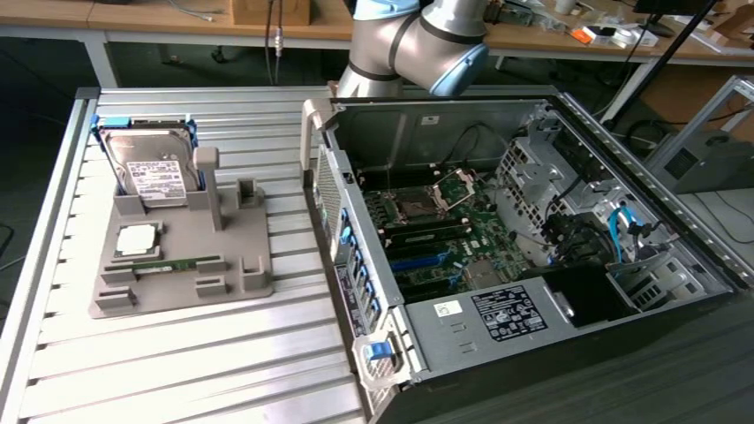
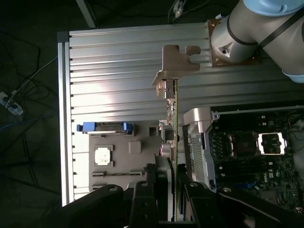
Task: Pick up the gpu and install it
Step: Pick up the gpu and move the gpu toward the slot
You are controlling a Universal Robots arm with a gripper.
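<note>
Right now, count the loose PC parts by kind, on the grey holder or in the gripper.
Hard drive: 1
CPU: 1
Memory stick: 1
GPU, held in the gripper: 1
Total: 4

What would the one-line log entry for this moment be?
pincer: shut on gpu | gpu: held clear of fixture, not installed | location: near open computer case

Silver-grey tubular robot arm point(image 1: 407, 44), top centre of the exterior view. Pale blue plastic caps point(image 1: 389, 9) on fat rounded joints. Dark seam ring point(image 2: 266, 37) crosses one joint housing. Wrist view: black angular gripper point(image 2: 172, 166) built of linked segments; round pivot pins point(image 2: 113, 189), possibly screw heads.
</note>
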